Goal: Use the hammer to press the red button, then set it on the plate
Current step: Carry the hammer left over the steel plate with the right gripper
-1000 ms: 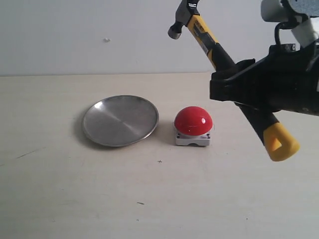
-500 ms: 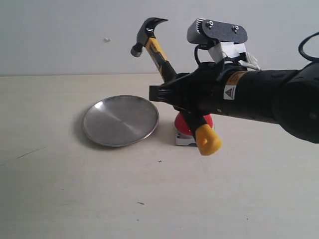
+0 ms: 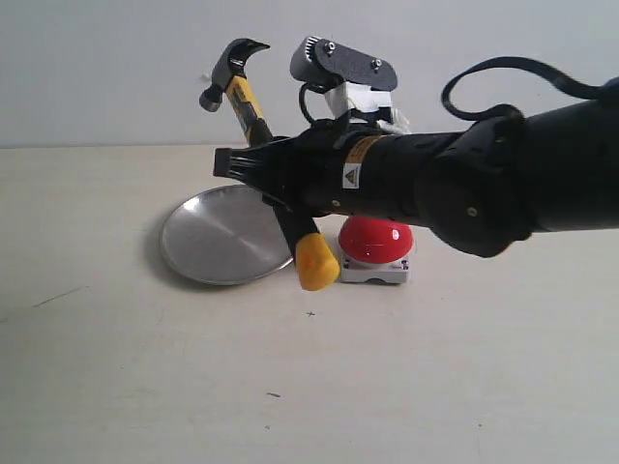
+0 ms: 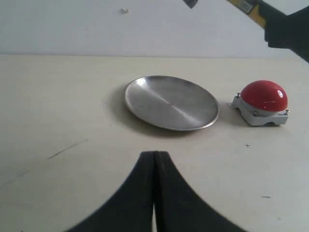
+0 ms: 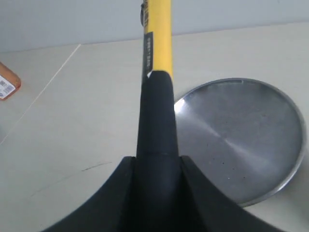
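My right gripper (image 3: 253, 166) is shut on the black handle of the hammer (image 3: 253, 114), which hangs tilted above the near right side of the plate (image 3: 218, 235). Its dark head points up and left, its yellow butt end hangs low by the plate's rim. In the right wrist view the handle (image 5: 157, 111) runs out between the jaws over the plate (image 5: 241, 135). The red button (image 3: 379, 237) sits just right of the plate, partly behind the arm. My left gripper (image 4: 155, 157) is shut and empty, well above the table short of the plate (image 4: 169, 101) and the red button (image 4: 263, 95).
The right arm (image 3: 455, 184) reaches across the middle from the right, above the button. An orange object (image 5: 7, 82) lies at the table's far edge in the right wrist view. A pale wall stands behind the table (image 3: 145, 367).
The right arm has swung left with the hammer, from right of the button to above the plate's near right side. The hammer sits lower. Plate and button have not moved.
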Robot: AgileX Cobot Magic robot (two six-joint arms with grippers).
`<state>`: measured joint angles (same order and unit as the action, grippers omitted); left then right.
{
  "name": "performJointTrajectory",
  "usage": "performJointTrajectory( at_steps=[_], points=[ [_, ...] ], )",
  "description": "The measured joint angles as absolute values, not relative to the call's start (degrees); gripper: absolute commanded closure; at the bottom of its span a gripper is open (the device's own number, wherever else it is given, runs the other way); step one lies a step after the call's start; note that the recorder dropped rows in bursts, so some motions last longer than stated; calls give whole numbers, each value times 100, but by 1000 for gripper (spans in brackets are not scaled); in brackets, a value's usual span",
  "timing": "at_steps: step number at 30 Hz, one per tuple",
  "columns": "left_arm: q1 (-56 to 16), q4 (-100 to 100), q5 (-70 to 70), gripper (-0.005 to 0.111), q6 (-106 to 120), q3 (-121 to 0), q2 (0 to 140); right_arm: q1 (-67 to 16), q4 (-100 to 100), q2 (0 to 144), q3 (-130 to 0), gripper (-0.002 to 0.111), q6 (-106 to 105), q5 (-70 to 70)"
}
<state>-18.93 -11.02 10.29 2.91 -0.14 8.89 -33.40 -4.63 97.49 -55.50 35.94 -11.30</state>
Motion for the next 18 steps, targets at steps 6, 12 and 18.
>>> performJointTrajectory(
  at_steps=[6, 12, 18],
  points=[
    [-1893, -1102, 1029, 107, 291, -14, 889, -3340, -1731, 10397, -6256, 108, 5401, -1206],
    [-1893, -1102, 1029, 107, 291, -14, 889, -2965, -4058, 10716, -6828, 108, 8265, -2363],
    [-1893, -1102, 1029, 107, 291, -14, 889, -2621, -4906, 10948, -6997, 108, 9405, -3184]
  ],
)
